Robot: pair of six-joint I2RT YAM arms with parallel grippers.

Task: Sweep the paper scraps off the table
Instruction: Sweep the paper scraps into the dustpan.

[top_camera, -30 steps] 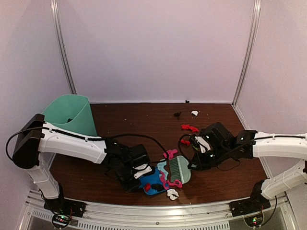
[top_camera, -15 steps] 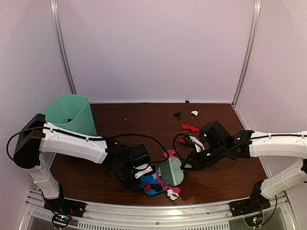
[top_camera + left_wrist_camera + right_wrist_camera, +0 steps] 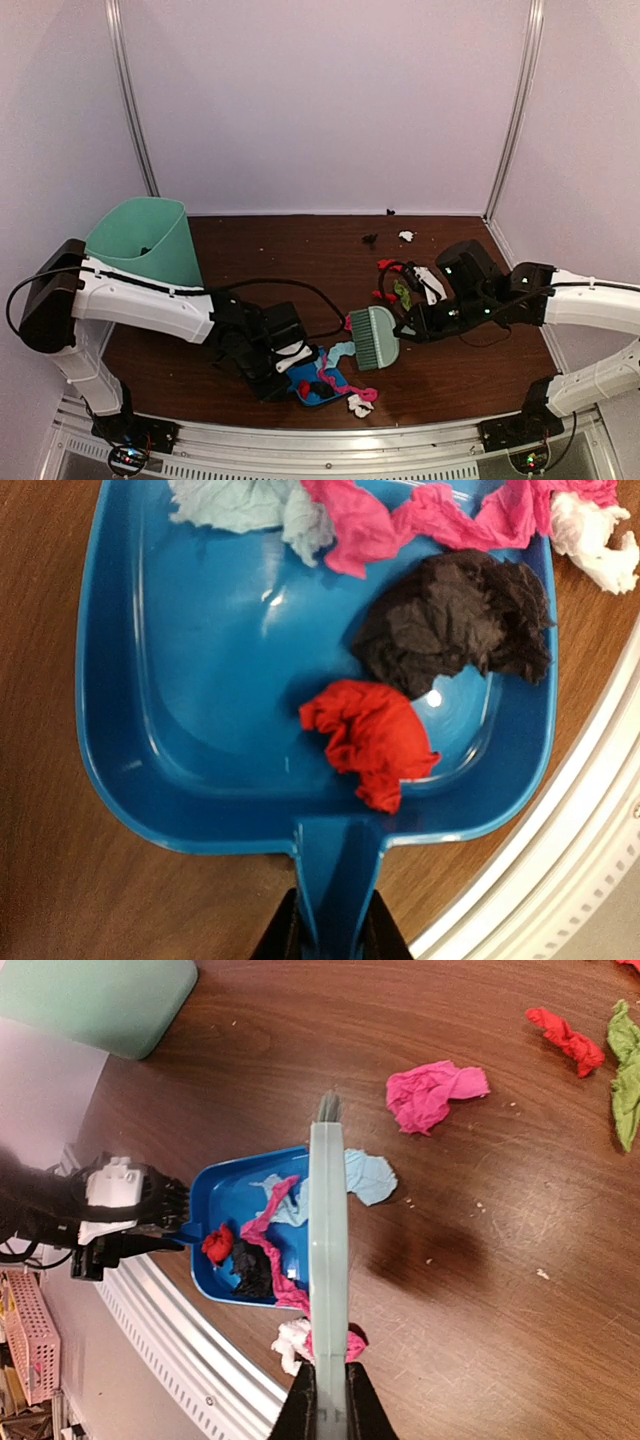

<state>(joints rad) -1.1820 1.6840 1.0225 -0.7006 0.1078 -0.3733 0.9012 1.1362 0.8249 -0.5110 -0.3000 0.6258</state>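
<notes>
The left gripper is clamped on the handle of the blue dustpan, which lies on the table at about 6 o'clock in the top view, close to the front rail. A red scrap and a black scrap sit inside it. A pink strip and a pale cyan scrap straddle its mouth. The right gripper is closed on the handle of the pale green brush, its head at 1 o'clock of the pan. Paper scraps left to sweep: a white scrap just outside the pan, a pink scrap, two red ones and a green one beyond the brush, plus small bits far off at 12 o'clock. By my reckoning, less than half is done.
</notes>
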